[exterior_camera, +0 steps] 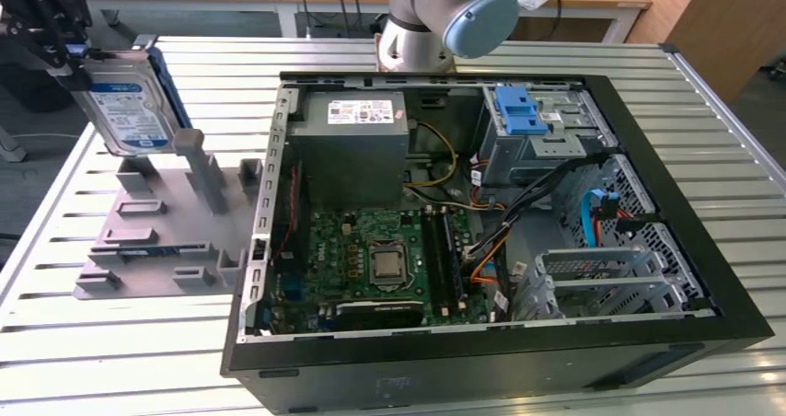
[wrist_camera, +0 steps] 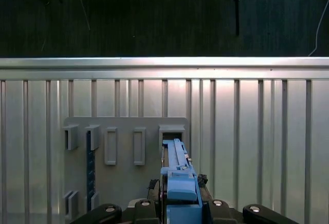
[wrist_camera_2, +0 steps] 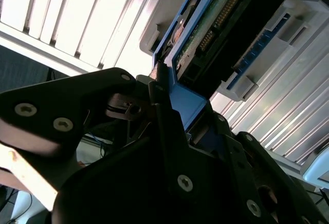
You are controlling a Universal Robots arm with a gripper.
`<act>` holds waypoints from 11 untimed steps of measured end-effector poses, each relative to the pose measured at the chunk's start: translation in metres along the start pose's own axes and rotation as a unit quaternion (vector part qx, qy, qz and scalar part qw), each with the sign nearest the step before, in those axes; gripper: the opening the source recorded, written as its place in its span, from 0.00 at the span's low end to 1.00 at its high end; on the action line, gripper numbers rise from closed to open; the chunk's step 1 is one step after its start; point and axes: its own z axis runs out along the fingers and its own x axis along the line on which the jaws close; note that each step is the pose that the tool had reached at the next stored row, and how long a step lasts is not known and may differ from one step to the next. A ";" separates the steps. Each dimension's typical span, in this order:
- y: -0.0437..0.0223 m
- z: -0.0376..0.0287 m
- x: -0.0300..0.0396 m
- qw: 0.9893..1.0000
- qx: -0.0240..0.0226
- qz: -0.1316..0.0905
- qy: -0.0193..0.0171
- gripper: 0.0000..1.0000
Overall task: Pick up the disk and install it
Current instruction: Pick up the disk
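Observation:
The disk (exterior_camera: 123, 103) is a silver drive with a blue-and-white label and a blue edge frame. It hangs on edge at the exterior view's far left, just above the grey slotted stand (exterior_camera: 154, 227). My gripper (exterior_camera: 72, 62) is shut on its upper end. In the first wrist view the disk's blue edge (wrist_camera: 177, 175) runs out from between my fingers (wrist_camera: 149, 206) towards a slot of the stand (wrist_camera: 123, 147). In the second wrist view the disk's circuit-board side (wrist_camera_2: 216, 23) shows beyond my gripper (wrist_camera_2: 172, 108).
The open computer case (exterior_camera: 687, 158) lies on the slatted metal table (exterior_camera: 74, 361), to the exterior view's right of the stand. Inside it are a grey power supply box (exterior_camera: 356, 149), a motherboard (exterior_camera: 381, 260), loose cables and a drive cage with a blue latch (exterior_camera: 525, 112). The arm's base (exterior_camera: 430, 20) stands behind.

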 end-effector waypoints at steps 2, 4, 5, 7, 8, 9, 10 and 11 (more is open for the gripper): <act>0.0000 -0.0011 0.0000 1.000 0.000 0.000 0.000 0.36; 0.0000 -0.0020 0.0000 1.000 0.000 0.000 0.000 0.36; 0.0000 -0.0024 0.0001 1.000 0.000 0.000 0.000 0.36; -0.0001 -0.0031 0.0000 1.000 0.000 0.000 0.000 0.36; -0.0001 -0.0034 0.0001 1.000 0.000 0.000 0.000 0.36; -0.0001 -0.0037 0.0001 1.000 0.000 0.000 0.000 0.36; -0.0001 -0.0041 0.0001 1.000 0.000 0.000 0.000 0.36; -0.0001 -0.0045 0.0001 1.000 0.000 0.000 0.000 0.36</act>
